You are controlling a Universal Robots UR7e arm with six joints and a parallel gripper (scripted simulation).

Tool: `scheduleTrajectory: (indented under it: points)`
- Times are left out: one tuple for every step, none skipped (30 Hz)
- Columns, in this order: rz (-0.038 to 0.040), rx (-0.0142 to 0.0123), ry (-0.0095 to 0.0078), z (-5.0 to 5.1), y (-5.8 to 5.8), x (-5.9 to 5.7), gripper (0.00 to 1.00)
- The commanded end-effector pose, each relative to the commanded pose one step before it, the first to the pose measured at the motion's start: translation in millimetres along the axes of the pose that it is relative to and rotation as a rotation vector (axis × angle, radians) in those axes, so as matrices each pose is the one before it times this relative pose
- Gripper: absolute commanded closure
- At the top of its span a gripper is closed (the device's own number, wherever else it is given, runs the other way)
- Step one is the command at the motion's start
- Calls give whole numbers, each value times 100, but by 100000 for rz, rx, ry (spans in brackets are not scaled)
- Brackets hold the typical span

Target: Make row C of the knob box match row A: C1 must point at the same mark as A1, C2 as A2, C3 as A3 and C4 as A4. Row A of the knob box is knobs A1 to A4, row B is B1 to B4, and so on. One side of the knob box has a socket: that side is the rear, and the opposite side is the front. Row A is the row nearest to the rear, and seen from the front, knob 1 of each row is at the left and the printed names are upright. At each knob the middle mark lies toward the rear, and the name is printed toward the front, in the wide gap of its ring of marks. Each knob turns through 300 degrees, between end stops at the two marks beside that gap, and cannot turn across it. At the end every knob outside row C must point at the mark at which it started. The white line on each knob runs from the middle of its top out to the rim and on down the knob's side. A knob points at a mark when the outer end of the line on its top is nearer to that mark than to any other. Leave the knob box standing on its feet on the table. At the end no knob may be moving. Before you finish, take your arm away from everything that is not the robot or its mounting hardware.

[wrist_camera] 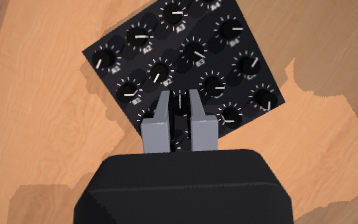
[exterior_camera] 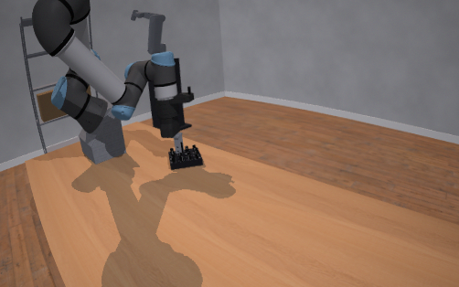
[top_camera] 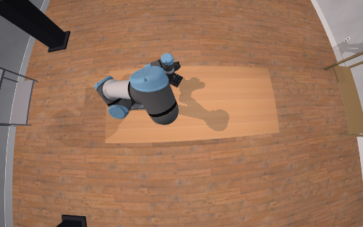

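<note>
knob box: on the worktop (top_camera: 246,101) (exterior_camera: 274,219) (wrist_camera: 45,100), knobs up; in the wrist view the knob box (top_camera: 177,79) (exterior_camera: 186,164) (wrist_camera: 212,31) sits askew to the fingers, row A at far upper left.
A1 / C1: A1 (wrist_camera: 104,59) sits at the rear left corner of the box, line toward the front left; C1 (wrist_camera: 146,115), at the box's left edge, is partly behind a finger. Match cannot be confirmed.
A2 / C2: A2 (wrist_camera: 137,36), in the box's rear row, has its line well round to the front right. C2 (wrist_camera: 180,104), two rows nearer the box front, points only a little right of rear. No match; looks like the pair in work.
jaws: the jaws (exterior_camera: 178,149) are over the box's row C, clenched on C2 as far as can be judged, C2's line running along between the fingers.
left on C2: likely a good further clockwise turn, then release without nudging box neighbours.
A3 / C3: A3 (wrist_camera: 173,13) at the box rear and C3 (wrist_camera: 214,86) look alike, both lines front right. Probably done or needs nothing.
A4 / C4: A4 (wrist_camera: 210,1) is cut off at the box's rear right; C4 (wrist_camera: 248,65), at the box's right edge, points right, slightly rearward. Cannot tell.
progress: partway; C3 looks good, C2 pending, C1 and C4 unverified.
</note>
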State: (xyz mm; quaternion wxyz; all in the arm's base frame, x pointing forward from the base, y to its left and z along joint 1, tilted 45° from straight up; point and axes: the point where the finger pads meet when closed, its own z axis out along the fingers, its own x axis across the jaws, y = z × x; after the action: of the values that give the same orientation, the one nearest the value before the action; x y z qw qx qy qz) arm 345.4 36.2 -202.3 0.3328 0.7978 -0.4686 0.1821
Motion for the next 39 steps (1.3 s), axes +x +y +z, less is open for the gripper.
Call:
scheduleTrajectory:
  points:
    - [14538, -475, 295, 7, -50, -96, 70]
    - [2078, 0, 2, 0, 0, 1, 70]
    - [2087, 0, 3, 0, 0, 1, 70]
    - [2095, 0, 3, 0, 0, 1, 70]
    - [2102, 0, 3, 0, 0, 1, 70]
    - [2107, 0, 3, 0, 0, 1, 70]
    - [0, 0, 0, 0, 0, 0, 70]
    - [0, 0, 0, 0, 0, 0, 70]
    - [2111, 3, 23, 0, -1, 6, 70]
    - [2112, 0, 0, 0, 0, 0, 70]
    - [2113, 0, -3, 0, 0, -1, 70]
    - [2112, -1, -4, 0, 1, -1, 70]
    - [2112, -1, -5, 1, 1, -1, 70]
    - [2107, -1, -5, 0, 1, -1, 70]
    - [2100, -1, -4, 0, 1, -1, 70]
    - [2093, -1, -3, 0, 0, -1, 70]
    - [2084, 0, -1, 0, 0, -1, 70]
    - [2074, 0, 0, 0, 0, 0, 70]
    - [2063, 0, 1, 0, 0, 0, 70]
    - [2049, 1, 1, 0, 0, 0, 70]
    - [2035, 1, 2, 0, 0, 0, 70]
    - [2019, 1, 2, 0, 0, 0, 70]
    - [2002, 1, 2, 0, 0, 0, 70]
    - [0, 0, 0, 0, 0, 0, 70]
    - [0, 0, 0, 0, 0, 0, 70]
    - [1983, 7, 15, 0, -2, 4, 70]
    - [1962, 0, -1, 0, 0, 0, 70]
    - [1941, -2, -3, 0, 0, -1, 70]
    - [1917, -2, -4, 0, 1, -1, 70]
    - [1893, -2, -4, 0, 0, -1, 70]
    - [1867, -2, -4, 0, 1, -1, 70]
    - [1840, -2, -4, 0, 0, -1, 70]
    - [1811, -2, -3, 0, 1, -1, 70]
    - [1782, -1, -2, 0, 0, -1, 70]
    - [1751, 0, -1, 0, 0, 0, 70]
    - [1719, 0, 0, 0, 0, 0, 70]
    - [1686, 0, 0, 0, 0, 0, 70]
    - [1652, 1, 1, 0, 0, 0, 70]
    - [1616, 1, 1, 0, 0, 0, 70]
